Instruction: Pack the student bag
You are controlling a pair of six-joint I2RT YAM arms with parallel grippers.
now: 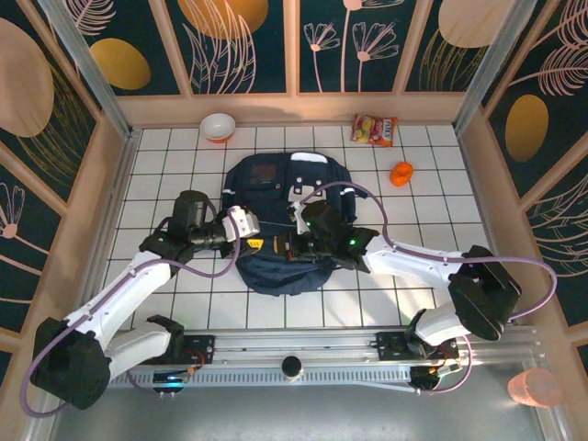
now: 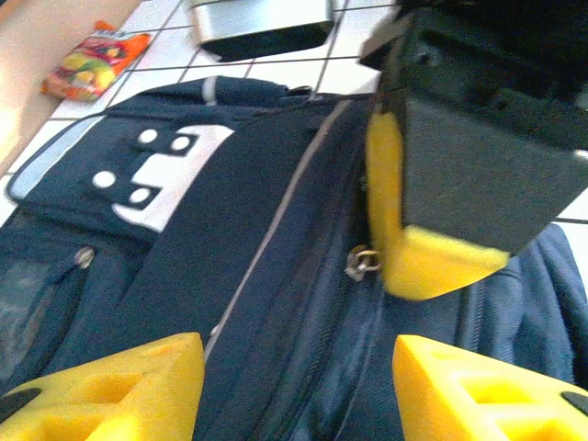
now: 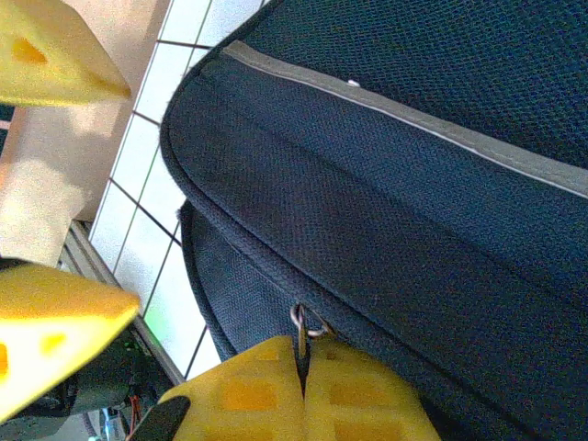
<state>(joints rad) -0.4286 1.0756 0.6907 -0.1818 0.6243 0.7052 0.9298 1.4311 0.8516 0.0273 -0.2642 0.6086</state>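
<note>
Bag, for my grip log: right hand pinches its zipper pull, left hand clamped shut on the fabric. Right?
No: the left hand is open over the bag, per the left wrist view; the right hand does pinch the zipper pull.

We record the student bag point(image 3: 413, 184) as navy cloth, matt, with a coarse woven grain. Its stripe point(image 3: 441, 133) is smoother grey tape. The zip pull point(image 3: 308, 323) is bare metal with a dull shine. On the right tool point(image 3: 303, 390) the pads are matt yellow plastic. The bench point(image 1: 165, 165) has smooth white tiles with a slight gloss. The snack packet point(image 2: 92, 60), upper right in the top view, is shiny film.
</note>
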